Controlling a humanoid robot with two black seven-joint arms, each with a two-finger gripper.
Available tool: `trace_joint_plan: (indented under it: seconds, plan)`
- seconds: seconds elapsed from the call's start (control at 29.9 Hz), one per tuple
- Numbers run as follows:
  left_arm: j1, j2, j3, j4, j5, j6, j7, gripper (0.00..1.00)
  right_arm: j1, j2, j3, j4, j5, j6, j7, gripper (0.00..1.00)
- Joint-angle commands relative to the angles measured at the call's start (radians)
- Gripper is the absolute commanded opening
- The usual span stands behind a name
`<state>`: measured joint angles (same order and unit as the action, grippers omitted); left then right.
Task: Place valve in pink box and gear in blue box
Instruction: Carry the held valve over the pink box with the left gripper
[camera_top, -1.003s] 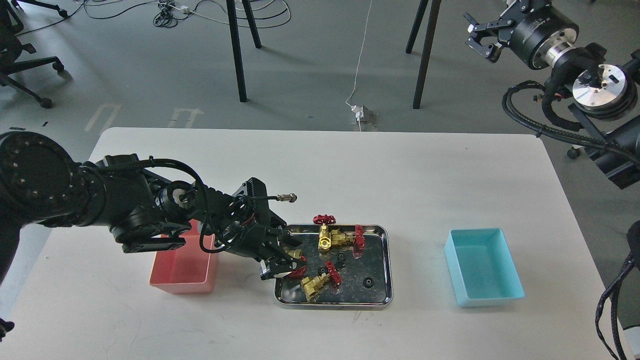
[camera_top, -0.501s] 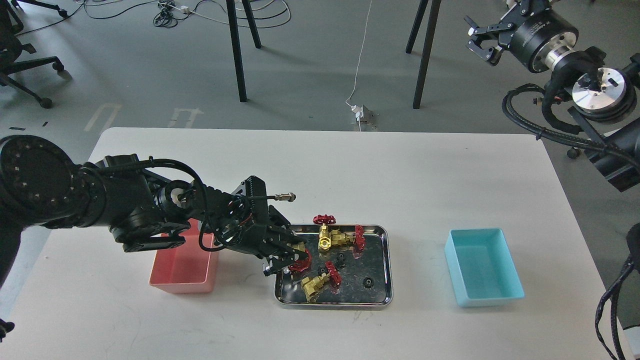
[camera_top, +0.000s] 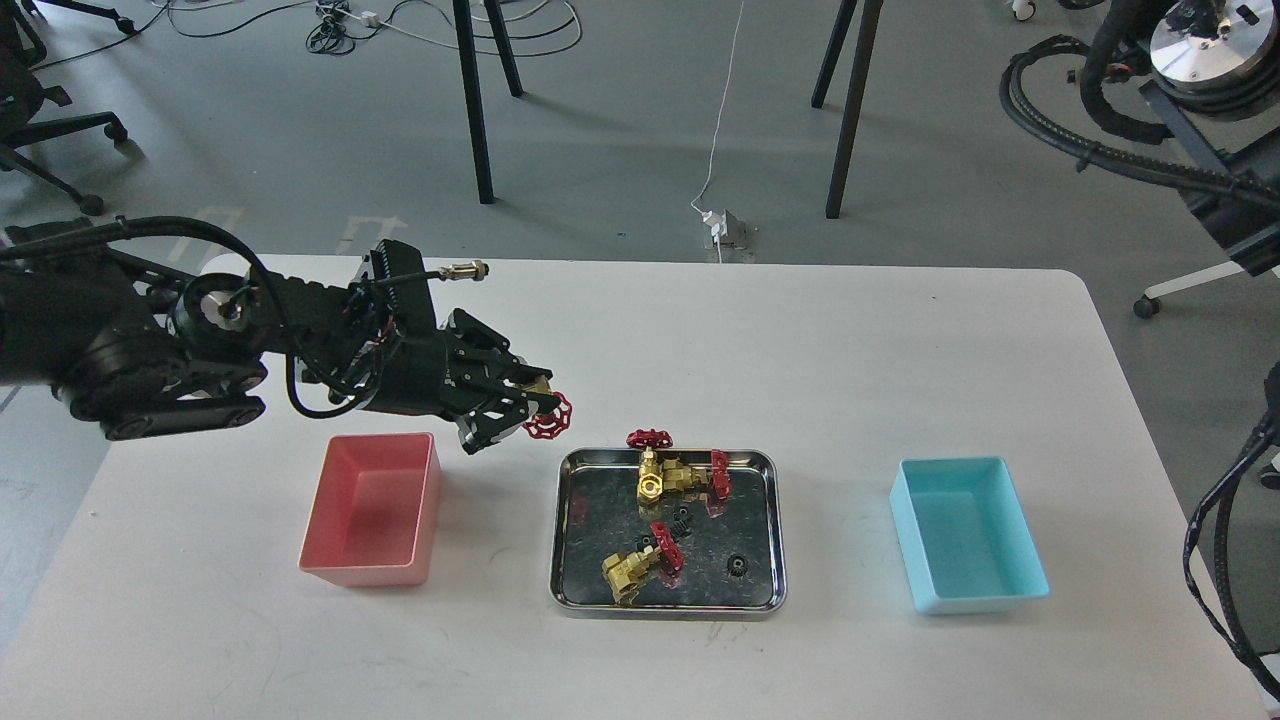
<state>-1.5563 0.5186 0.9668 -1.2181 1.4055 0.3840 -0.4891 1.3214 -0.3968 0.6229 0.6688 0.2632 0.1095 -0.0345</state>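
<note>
My left gripper (camera_top: 520, 405) is shut on a brass valve (camera_top: 545, 412) with a red handwheel and holds it in the air, above the table between the pink box (camera_top: 372, 510) and the steel tray (camera_top: 570, 520). The pink box is empty and sits below and left of the gripper. In the tray lie more valves (camera_top: 668, 480) and several small black gears (camera_top: 737, 566). The empty blue box (camera_top: 965, 532) stands at the right. My right gripper is out of view; only its arm (camera_top: 1200, 60) shows at the top right.
The white table's far edge runs behind the left arm. Beyond it stand black stand legs (camera_top: 480, 100), cables and a power block (camera_top: 722, 228) on the floor. Black cables hang at the right edge.
My left gripper has lifted a valve out of the tray and carried it up and left, toward the pink box. The right arm has risen, taking its gripper out of view.
</note>
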Motion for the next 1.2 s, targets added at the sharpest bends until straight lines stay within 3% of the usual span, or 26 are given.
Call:
trace_joint_plan:
  seconds: [0.0,0.27,1.17]
  plan:
    - [-0.074,0.168,0.018,-0.125,0.055,-0.005,0.000,0.07,0.025,0.003,-0.037,0.002,-0.054,-0.014,0.002,1.00]
    - [-0.042,0.354,0.033,-0.136,0.259,-0.043,0.000,0.07,-0.044,-0.013,-0.031,0.008,-0.055,-0.005,0.004,1.00]
    - [0.225,0.218,-0.037,0.077,0.267,-0.051,0.000,0.12,-0.120,-0.040,-0.008,0.015,-0.053,-0.004,0.004,1.00]
